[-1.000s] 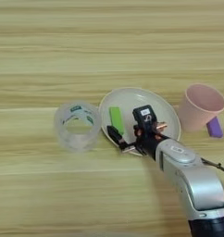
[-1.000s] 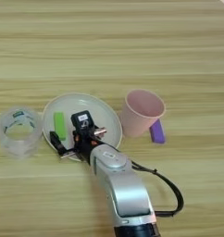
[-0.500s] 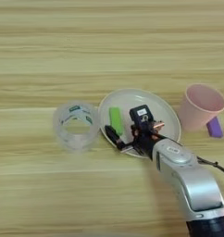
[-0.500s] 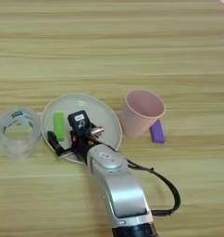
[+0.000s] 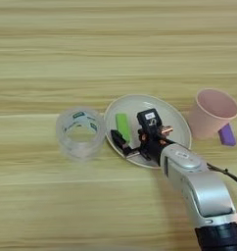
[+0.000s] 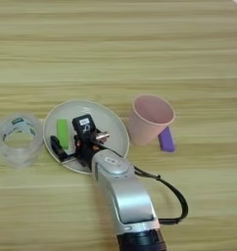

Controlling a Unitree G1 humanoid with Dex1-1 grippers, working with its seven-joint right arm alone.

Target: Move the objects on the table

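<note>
Reaching in from the lower right in the left eye view, the right gripper [image 5: 132, 132] hangs over the plate [image 5: 177, 120] on the table [image 5: 115, 44] with its two black fingers [image 5: 118, 141] spread apart and empty, the green block [image 5: 123, 126] lying on the plate between them, the tape roll [image 5: 80, 133] just left of the plate, and a pink cup [image 5: 213, 112] right of it with a purple piece [image 5: 227, 135] against its right side. In the right eye view the plate [image 6: 110, 122] again holds the green block [image 6: 62, 133] between the parted fingers of the gripper [image 6: 70, 135], while the tape roll [image 6: 16, 139] stands just left of the plate, the cup [image 6: 151, 119] close on its right and the purple piece [image 6: 165, 139] right of the cup.
</note>
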